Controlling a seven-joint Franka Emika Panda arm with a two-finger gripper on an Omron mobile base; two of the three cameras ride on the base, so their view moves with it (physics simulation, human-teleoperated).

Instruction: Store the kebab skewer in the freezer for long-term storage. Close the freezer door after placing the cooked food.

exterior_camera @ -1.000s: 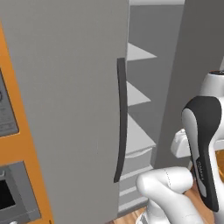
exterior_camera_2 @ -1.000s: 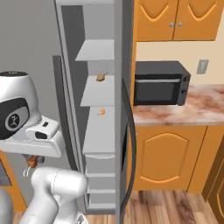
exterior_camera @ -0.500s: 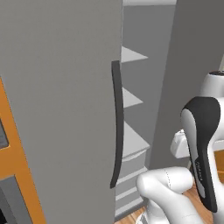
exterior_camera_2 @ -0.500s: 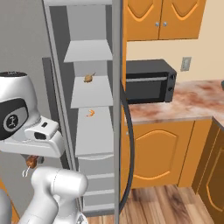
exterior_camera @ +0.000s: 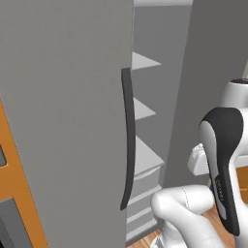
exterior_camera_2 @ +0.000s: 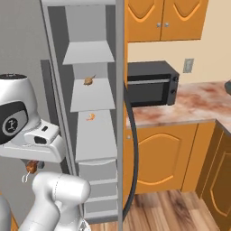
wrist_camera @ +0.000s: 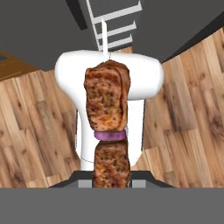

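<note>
Kitchen floor lies below the kebab skewer [wrist_camera: 107, 131], held by closed jaws at frame centre; freezer [exterior_camera_2: 92, 135] open upper left. Risk: skewer snagging a shelf edge.

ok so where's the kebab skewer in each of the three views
Left base view: not in it.
Right base view: the kebab skewer hangs small at lower left, under the white hand, left of the freezer shelves.
Hand view: it fills the centre, stick tip pointing up, held in the shut pincer at the bottom.
Shared landmark: the light grey freezer shelves, also at the top of the hand view.
</note>
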